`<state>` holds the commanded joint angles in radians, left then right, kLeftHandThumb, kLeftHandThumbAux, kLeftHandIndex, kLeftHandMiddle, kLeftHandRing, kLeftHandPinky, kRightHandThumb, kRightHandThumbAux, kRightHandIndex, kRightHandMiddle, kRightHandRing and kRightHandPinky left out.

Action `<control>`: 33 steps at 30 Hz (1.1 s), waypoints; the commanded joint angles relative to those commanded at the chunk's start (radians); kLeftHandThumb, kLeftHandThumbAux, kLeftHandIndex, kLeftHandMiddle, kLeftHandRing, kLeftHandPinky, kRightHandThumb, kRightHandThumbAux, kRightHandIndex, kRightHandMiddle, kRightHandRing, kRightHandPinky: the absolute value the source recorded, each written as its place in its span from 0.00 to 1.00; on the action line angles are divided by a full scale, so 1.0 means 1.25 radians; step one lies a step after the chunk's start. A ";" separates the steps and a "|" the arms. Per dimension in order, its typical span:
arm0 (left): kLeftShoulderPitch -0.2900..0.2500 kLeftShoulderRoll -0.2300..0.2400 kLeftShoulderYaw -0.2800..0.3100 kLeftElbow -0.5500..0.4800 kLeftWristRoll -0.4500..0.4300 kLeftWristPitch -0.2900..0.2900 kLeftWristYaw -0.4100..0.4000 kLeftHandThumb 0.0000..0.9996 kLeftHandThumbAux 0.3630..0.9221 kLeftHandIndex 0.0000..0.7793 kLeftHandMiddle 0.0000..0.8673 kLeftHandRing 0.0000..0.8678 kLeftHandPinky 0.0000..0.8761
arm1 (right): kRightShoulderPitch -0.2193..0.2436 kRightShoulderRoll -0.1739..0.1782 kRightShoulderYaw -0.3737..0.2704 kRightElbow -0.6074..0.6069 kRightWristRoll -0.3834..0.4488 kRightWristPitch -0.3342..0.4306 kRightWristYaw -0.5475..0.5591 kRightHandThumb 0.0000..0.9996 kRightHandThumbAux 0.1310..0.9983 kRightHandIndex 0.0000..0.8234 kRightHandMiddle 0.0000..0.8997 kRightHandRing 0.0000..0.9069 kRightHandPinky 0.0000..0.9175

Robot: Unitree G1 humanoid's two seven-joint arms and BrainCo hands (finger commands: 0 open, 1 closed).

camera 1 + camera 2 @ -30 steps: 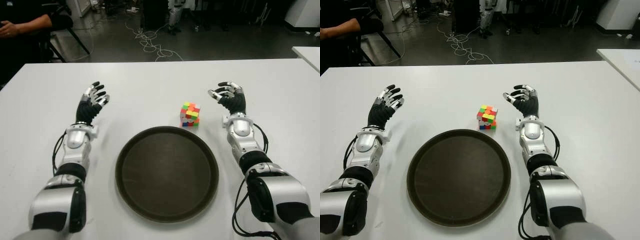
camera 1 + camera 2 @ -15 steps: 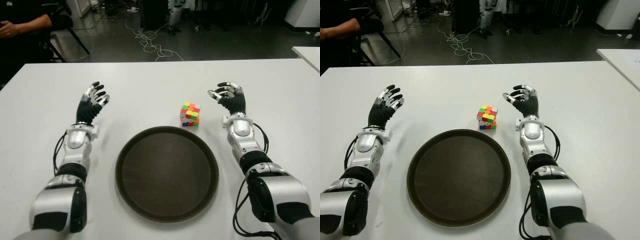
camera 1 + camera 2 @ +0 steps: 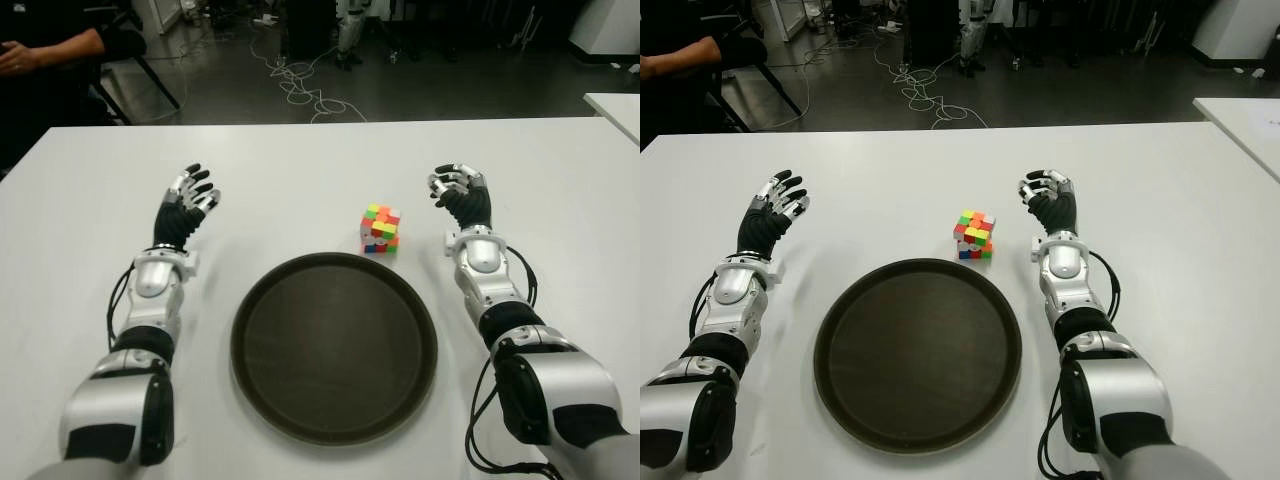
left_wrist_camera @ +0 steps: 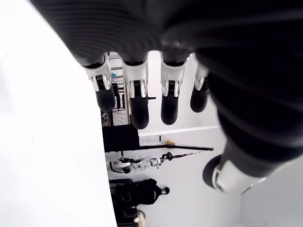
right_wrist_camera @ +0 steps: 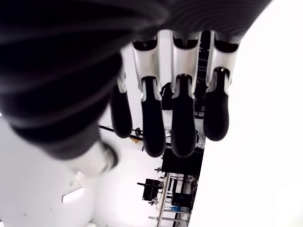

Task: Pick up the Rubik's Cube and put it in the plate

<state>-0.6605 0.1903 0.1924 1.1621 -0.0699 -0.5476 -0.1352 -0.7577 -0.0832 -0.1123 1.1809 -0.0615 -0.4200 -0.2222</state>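
Left eye view: right hand (image 3: 462, 194) fingers curl inward compared with half a second ago, holding nothing, near the multicoloured Rubik's Cube (image 3: 380, 229). Cube sits untouched mid-tabletop, just beyond the round dark-brown plate (image 3: 334, 345). Left hand (image 3: 185, 208) idle, spread. Grasp not started.

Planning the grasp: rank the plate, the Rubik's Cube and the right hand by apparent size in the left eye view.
1. plate, by far the largest.
2. right hand.
3. Rubik's Cube.
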 joint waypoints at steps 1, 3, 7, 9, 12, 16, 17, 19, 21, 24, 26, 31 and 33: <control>0.000 0.000 0.000 0.000 0.000 0.001 0.001 0.00 0.57 0.12 0.18 0.15 0.10 | 0.000 0.000 0.001 0.000 -0.001 -0.001 -0.001 0.68 0.70 0.51 0.57 0.59 0.61; 0.002 0.000 0.000 -0.001 0.000 0.002 0.002 0.00 0.56 0.12 0.18 0.15 0.10 | 0.001 0.002 0.002 -0.001 -0.003 -0.002 -0.004 0.68 0.70 0.51 0.57 0.58 0.61; 0.003 0.000 0.001 -0.005 -0.001 0.003 0.004 0.00 0.57 0.12 0.17 0.14 0.10 | 0.001 0.003 0.002 -0.004 -0.003 -0.002 -0.003 0.68 0.70 0.51 0.57 0.58 0.61; 0.005 0.000 0.001 -0.006 -0.002 -0.001 0.000 0.00 0.57 0.12 0.17 0.14 0.09 | 0.002 0.003 0.002 -0.005 -0.003 -0.003 -0.003 0.68 0.70 0.51 0.57 0.58 0.61; 0.005 0.001 0.000 -0.007 -0.001 -0.004 -0.003 0.00 0.57 0.12 0.18 0.14 0.09 | 0.003 0.003 0.004 -0.007 -0.007 -0.003 -0.008 0.68 0.70 0.51 0.56 0.58 0.60; 0.007 0.004 -0.002 -0.009 0.002 -0.006 -0.006 0.00 0.57 0.13 0.18 0.14 0.09 | 0.001 0.001 0.011 -0.007 -0.018 0.006 -0.022 0.68 0.70 0.51 0.55 0.57 0.59; 0.007 0.004 -0.002 -0.009 0.002 -0.006 -0.006 0.00 0.57 0.13 0.18 0.14 0.09 | 0.001 0.001 0.013 -0.007 -0.020 0.007 -0.024 0.68 0.70 0.51 0.55 0.57 0.59; 0.008 0.005 -0.004 -0.010 0.004 -0.008 -0.006 0.00 0.57 0.12 0.18 0.14 0.09 | 0.000 -0.001 0.016 -0.006 -0.022 0.011 -0.022 0.68 0.70 0.50 0.54 0.57 0.59; 0.009 0.005 -0.005 -0.012 0.005 -0.010 -0.005 0.00 0.57 0.12 0.18 0.14 0.10 | 0.001 -0.002 0.018 -0.006 -0.023 0.011 -0.021 0.68 0.70 0.50 0.53 0.57 0.59; 0.010 0.005 -0.005 -0.012 0.005 -0.012 -0.005 0.00 0.57 0.12 0.18 0.14 0.10 | 0.001 -0.003 0.021 -0.006 -0.024 0.011 -0.021 0.68 0.70 0.51 0.53 0.56 0.58; 0.011 0.004 -0.005 -0.012 0.005 -0.014 -0.004 0.00 0.58 0.12 0.18 0.15 0.10 | 0.002 -0.004 0.022 -0.006 -0.025 0.010 -0.020 0.68 0.70 0.51 0.53 0.56 0.58; 0.010 0.002 -0.006 -0.011 0.006 -0.014 0.001 0.00 0.55 0.13 0.18 0.15 0.10 | 0.002 -0.007 0.026 -0.006 -0.027 0.009 -0.017 0.68 0.70 0.51 0.53 0.56 0.58; 0.010 0.002 -0.007 -0.010 0.007 -0.013 0.004 0.00 0.54 0.13 0.18 0.15 0.10 | 0.002 -0.008 0.027 -0.005 -0.028 0.008 -0.017 0.68 0.70 0.51 0.53 0.56 0.58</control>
<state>-0.6485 0.1923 0.1838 1.1490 -0.0609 -0.5641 -0.1301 -0.7551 -0.0936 -0.0792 1.1750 -0.0959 -0.4103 -0.2431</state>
